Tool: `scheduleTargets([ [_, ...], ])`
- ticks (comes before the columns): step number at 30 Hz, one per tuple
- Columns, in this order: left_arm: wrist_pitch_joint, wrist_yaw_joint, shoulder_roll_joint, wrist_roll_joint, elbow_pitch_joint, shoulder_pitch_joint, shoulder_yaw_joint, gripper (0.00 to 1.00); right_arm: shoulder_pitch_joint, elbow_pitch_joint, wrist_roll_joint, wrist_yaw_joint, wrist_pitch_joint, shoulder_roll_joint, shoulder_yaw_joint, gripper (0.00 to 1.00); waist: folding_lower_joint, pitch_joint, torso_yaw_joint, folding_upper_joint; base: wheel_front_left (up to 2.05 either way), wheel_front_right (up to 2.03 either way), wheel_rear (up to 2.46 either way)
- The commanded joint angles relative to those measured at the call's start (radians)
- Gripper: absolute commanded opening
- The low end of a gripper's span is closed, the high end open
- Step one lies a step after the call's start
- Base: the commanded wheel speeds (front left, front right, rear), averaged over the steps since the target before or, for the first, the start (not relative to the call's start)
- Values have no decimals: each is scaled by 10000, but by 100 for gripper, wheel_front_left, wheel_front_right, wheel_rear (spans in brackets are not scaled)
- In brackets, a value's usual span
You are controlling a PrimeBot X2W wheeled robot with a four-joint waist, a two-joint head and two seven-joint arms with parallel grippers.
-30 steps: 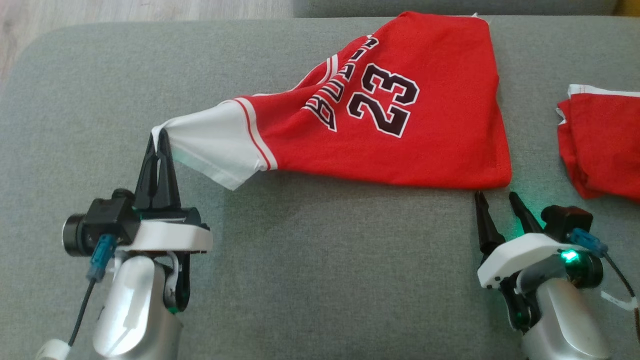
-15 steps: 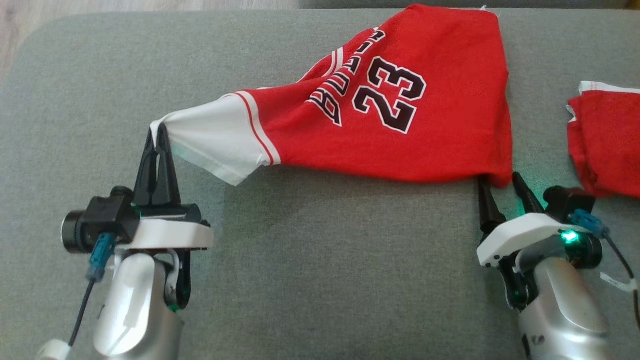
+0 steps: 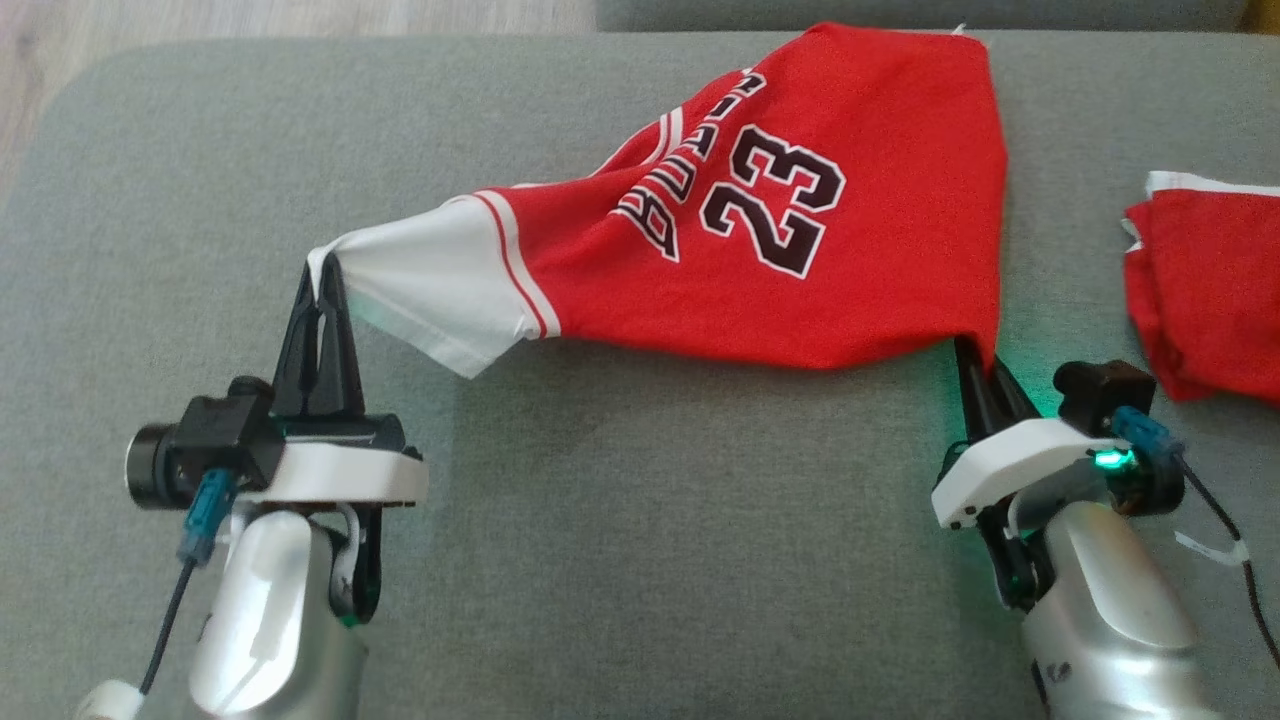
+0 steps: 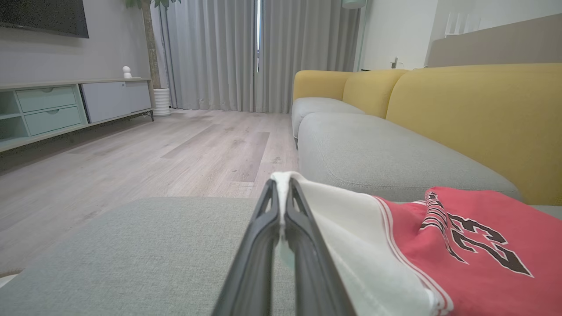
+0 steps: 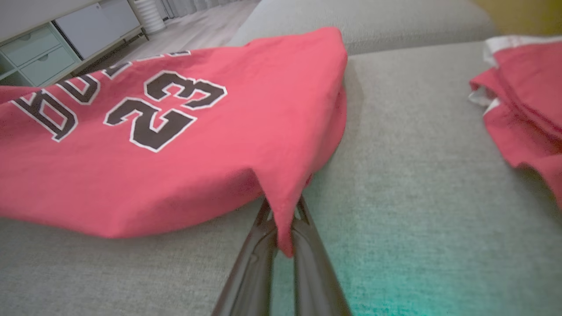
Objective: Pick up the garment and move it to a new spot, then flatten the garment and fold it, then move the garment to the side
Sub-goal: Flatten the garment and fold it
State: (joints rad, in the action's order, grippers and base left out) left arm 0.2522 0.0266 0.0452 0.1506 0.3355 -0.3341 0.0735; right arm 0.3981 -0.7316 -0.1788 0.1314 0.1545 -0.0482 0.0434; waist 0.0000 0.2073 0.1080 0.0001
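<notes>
Head view, left side: My left gripper (image 3: 322, 268) was pinched tight on the tip of the white sleeve (image 3: 430, 290) of the garment (image 3: 880, 270), holding it just off the grey cushion (image 3: 620, 520).
Head view, right side: My right gripper (image 3: 978, 352) was closed on the near red corner (image 3: 985, 335), with cloth caught between the fingers.
Head view, lie: The garment hung between my two grippers with its long axis running left to right. Its body lay ahead of both grippers and its far edge rested on the cushion. A second red garment (image 3: 1210, 300) lay well apart to the right.
Left wrist view: The fingers met on a white fold. The red body with its number trailed off to the right of them.
Right wrist view: The red corner draped down between the closed fingers. The body spread ahead and to the left.
Judgement: Each arm held its own end, so the lift depended on both rising together, drawn apart along that left-to-right axis.
</notes>
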Motion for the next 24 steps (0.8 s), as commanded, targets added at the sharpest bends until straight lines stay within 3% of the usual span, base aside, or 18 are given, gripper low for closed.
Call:
scheduleTargets([
  [1, 95, -18, 99, -75, -298, -85, -367, 0, 89, 357, 111, -7, 177, -20, 190, 0, 0, -112, -79, -1, 0, 0, 0],
  [8, 95, 28, 116, -113, -598, 132, -659, 0, -387, 1605, 1020, -7, 71, -20, -79, 0, 0, -671, -469, -1, 0, 0, 0],
  [12, 95, 177, 107, 127, -1266, 185, -975, 0, -512, 3071, 1834, -7, -364, -142, 25, 0, 0, -1172, -700, -1, 0, 0, 0],
  [24, -152, 478, 268, 887, -3562, -1139, -1448, 0, 1163, 6208, 1585, -7, -1550, -2370, 1339, 0, 0, -2191, -1210, -1, 0, 0, 0],
])
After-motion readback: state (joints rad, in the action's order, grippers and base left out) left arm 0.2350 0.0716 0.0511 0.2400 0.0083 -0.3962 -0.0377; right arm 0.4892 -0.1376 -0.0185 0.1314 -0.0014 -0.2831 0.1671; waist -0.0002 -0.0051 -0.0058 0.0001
